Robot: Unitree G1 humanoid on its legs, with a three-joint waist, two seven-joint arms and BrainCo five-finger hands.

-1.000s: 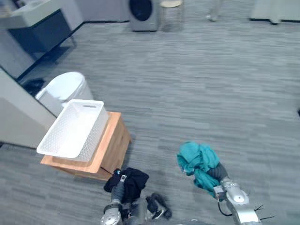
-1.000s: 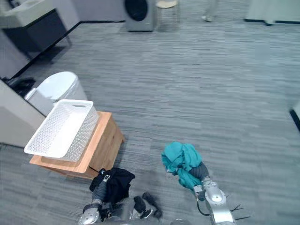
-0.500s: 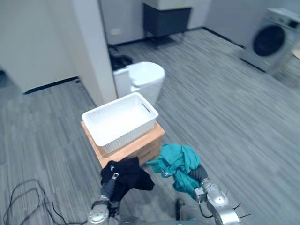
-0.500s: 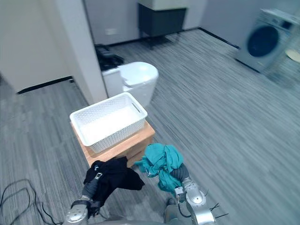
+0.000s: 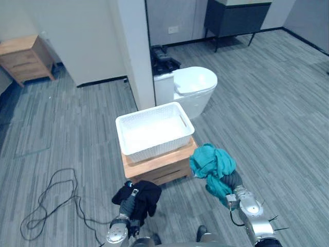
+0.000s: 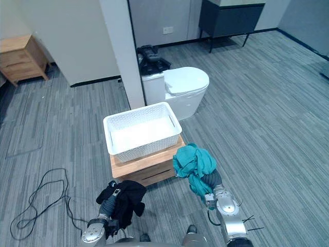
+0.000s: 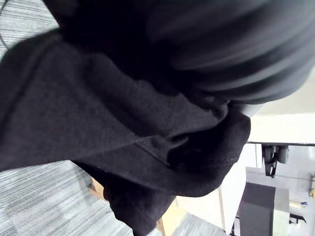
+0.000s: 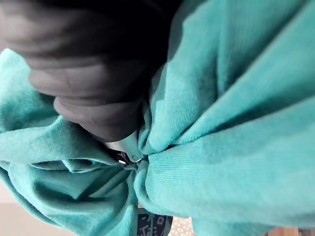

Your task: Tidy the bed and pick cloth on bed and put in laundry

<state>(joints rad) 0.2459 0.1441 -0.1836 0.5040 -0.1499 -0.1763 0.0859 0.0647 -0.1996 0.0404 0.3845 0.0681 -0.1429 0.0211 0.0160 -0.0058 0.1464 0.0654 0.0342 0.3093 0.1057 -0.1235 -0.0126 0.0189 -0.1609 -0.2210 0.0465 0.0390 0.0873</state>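
A white laundry basket (image 5: 154, 131) stands on a low wooden stand (image 5: 159, 165) straight ahead, with nothing showing inside it. A bunched teal cloth (image 5: 212, 163) is held off the floor just right of the stand, my right hand (image 5: 234, 181) shut on it; in the right wrist view its folds (image 8: 231, 123) wrap the hand's dark cover (image 8: 88, 73). A black cloth (image 5: 144, 194) hangs from my left hand (image 5: 129, 200), which is shut on it, low in front of the stand. That cloth (image 7: 113, 137) also drapes past the cover (image 7: 236, 44).
A white toilet (image 5: 196, 86) sits just behind the basket, beside a white wall pillar (image 5: 134, 51). A wooden bedside cabinet (image 5: 23, 54) stands far left and a dark cabinet (image 5: 236, 15) at the back right. Grey plank floor lies all around the stand.
The camera has swung round, so the basket and stand now sit centred ahead. Both cloths stay in my hands; the teal one is now close beside the stand.
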